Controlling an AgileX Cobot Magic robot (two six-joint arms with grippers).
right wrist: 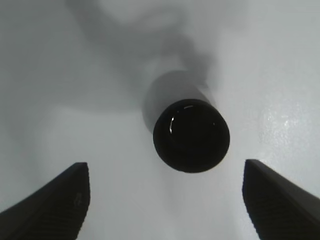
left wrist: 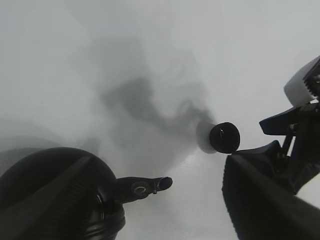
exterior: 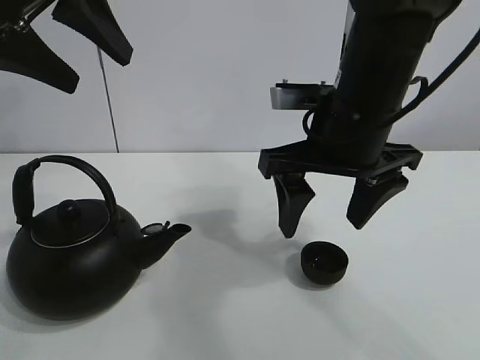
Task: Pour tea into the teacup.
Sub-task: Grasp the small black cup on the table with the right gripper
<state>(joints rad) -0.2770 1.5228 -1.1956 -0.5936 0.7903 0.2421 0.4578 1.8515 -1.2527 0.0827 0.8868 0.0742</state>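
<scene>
The small black teacup (exterior: 324, 262) stands upright on the white table, right of centre. My right gripper (exterior: 324, 223) hangs open just above it, one finger to each side, touching nothing. In the right wrist view the teacup (right wrist: 191, 135) sits between and beyond the open gripper (right wrist: 166, 164); its inside is dark with a small glint. The big black kettle (exterior: 71, 262) stands at the left, spout (exterior: 169, 234) pointing toward the cup. My left gripper (exterior: 97, 71) is open and empty, high above the kettle. The left wrist view shows the kettle (left wrist: 55, 195) and the teacup (left wrist: 224, 137) from above. No tea shows.
The white table (exterior: 225, 315) reaches back to a pale wall. A thin dark cable (exterior: 109, 97) hangs by the wall at the left. About a hand's width of bare table lies between spout and cup.
</scene>
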